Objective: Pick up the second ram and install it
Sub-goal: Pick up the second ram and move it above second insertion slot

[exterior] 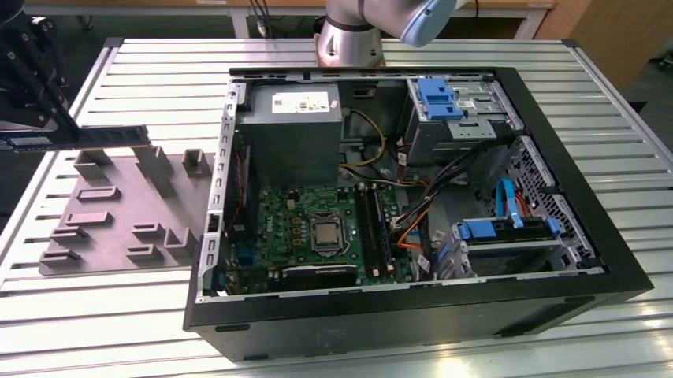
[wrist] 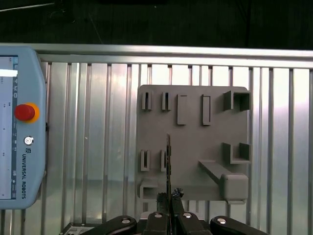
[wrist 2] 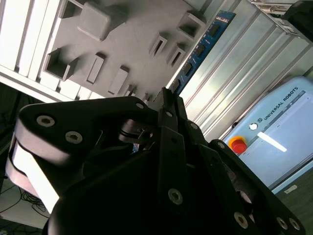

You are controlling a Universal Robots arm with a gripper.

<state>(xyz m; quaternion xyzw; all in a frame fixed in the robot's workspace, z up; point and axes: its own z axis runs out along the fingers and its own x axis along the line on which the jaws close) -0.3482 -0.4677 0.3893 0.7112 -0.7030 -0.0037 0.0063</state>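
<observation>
Slatted table holds a grey tray; the exterior view adds an open computer. Gripper pinches the ram stick.

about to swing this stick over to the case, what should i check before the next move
1. Grip: ok, the gripper is shut on the middle of the second ram.
2. Ram straight in the grip: ok, it shows edge-on and in line in the first wrist view.
3. Clear of the grey fixture tray: ok, it seems to hang above the tray's posts.
4. Computer case open: ok, the motherboard is exposed.
5. Free ram slot: cannot tell.
6. Cables away from the slots: cannot tell, they run close beside them.
</observation>
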